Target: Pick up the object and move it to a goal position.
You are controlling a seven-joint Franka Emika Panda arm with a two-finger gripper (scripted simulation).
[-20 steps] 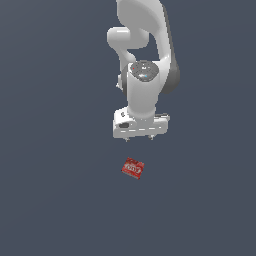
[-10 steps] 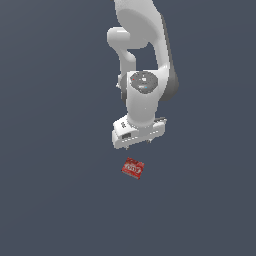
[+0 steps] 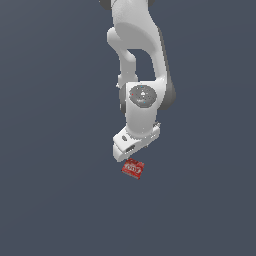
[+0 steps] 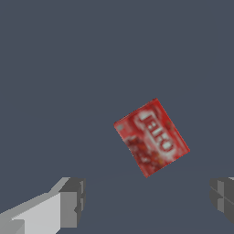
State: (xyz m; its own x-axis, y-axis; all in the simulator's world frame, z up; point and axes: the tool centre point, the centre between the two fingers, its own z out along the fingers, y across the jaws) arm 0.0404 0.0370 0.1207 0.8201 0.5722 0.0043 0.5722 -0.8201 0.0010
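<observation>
- The white gripper (image 3: pixel 131 156) hangs low over the dark grey floor (image 3: pixel 50 200), its hand tilted, directly above the small red box (image 3: pixel 133 168) in the exterior view.
- Wrist view: the fingers (image 4: pixel 73 201) stand wide apart — nothing between them.
- The red box (image 4: pixel 151 137) lies flat on the floor, white lettering up, turned askew to the fingers and untouched.

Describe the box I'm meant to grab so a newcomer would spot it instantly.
Follow the white arm down to its gripper; just beneath it, on the plain dark grey floor, lies the small red box. It is the only coloured item there, with white lettering on its top face, turned askew to the open fingers.
</observation>
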